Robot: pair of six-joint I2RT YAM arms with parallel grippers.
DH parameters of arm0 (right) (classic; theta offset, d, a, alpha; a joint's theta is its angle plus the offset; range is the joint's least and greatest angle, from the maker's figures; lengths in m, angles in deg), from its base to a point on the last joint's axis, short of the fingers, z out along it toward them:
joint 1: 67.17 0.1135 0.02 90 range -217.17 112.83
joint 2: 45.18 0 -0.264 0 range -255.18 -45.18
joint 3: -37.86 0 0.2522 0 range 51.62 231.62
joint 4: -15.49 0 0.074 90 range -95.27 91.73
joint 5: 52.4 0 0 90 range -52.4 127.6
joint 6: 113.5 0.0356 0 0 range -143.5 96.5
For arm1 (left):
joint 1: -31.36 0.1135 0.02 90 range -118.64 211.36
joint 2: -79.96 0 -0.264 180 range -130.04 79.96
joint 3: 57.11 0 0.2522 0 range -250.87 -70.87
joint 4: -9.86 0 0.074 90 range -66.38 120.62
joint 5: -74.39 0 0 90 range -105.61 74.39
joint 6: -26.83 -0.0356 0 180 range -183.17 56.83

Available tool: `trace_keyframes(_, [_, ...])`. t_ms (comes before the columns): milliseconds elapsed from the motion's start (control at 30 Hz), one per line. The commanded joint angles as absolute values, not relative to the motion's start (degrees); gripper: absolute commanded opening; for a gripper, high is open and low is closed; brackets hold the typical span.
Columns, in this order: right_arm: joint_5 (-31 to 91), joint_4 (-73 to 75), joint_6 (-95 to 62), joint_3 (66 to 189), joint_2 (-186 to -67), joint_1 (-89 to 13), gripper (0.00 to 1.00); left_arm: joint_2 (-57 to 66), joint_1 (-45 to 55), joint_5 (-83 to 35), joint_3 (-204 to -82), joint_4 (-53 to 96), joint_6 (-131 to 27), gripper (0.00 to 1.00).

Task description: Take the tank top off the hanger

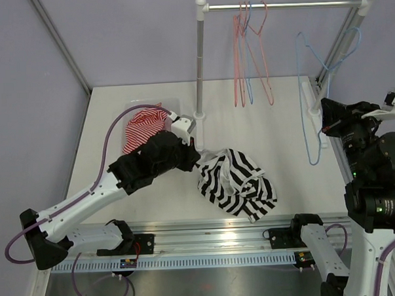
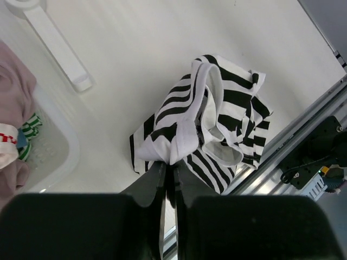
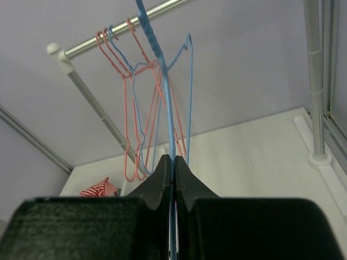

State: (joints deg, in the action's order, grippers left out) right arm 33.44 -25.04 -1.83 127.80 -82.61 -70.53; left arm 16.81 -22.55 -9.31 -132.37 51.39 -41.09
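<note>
While one tank top lies heaped, four hangers line the rail.

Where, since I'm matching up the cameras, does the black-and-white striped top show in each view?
Top external: striped top, lower centre, at the left claw.
Left wrist: centre, just above the claw's tips.
Right wrist: not in it.
Shared landmark: the clothes rack, seen in all three.

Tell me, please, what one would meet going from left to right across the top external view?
Red-and-white striped garment → black-and-white striped tank top → blue hanger.
</note>
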Motion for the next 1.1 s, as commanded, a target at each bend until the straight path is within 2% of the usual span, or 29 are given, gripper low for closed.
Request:
trace_keyframes(0, [30.49,-37.20,-5.48,133.88,-89.55,-70.34,0.00,15.46,-22.78,-3.67,-137.66,53.41,-40.41,0.14])
trace_keyframes(133, [28.11,-35.46,-4.87,138.62,-96.40,-70.33,0.00,14.31,-22.78,-2.96,-140.21,54.03,-41.46,0.20])
trace_keyframes(200, [27.85,-34.05,-5.31,140.64,-100.53,-70.34,0.00,13.87,-22.78,-3.48,-142.06,53.86,-41.90,0.31])
trace_keyframes(233, [27.67,-33.35,-5.31,142.48,-102.03,-70.34,0.00,13.26,-22.78,-3.40,-142.76,54.20,-42.17,0.41])
trace_keyframes(267, [28.02,-32.38,-5.48,143.46,-105.09,-70.34,0.00,12.91,-22.78,-3.22,-143.81,55.60,-42.17,0.56])
trace_keyframes(300, [27.59,-31.77,-5.57,144.42,-106.68,-70.34,0.00,12.90,-22.78,-3.48,-145.39,56.14,-42.17,0.67])
trace_keyframes(367, [27.41,-31.23,-6.53,147.94,-111.42,-70.34,0.00,14.13,-22.78,-3.75,-145.75,56.58,-42.34,0.78])
trace_keyframes(433, [27.32,-30.71,-7.24,151.10,-113.90,-70.25,0.00,15.70,-22.78,-4.19,-144.53,56.41,-42.52,0.99])
trace_keyframes(767, [25.92,-28.77,-8.21,159.55,-122.51,-70.25,0.00,23.01,-22.78,-3.40,-135.66,57.90,-41.38,0.99])
trace_keyframes(1067, [21.79,-24.47,-10.31,164.65,-129.98,-69.81,0.00,23.45,-23.04,-3.93,-135.82,58.77,-40.23,0.99])
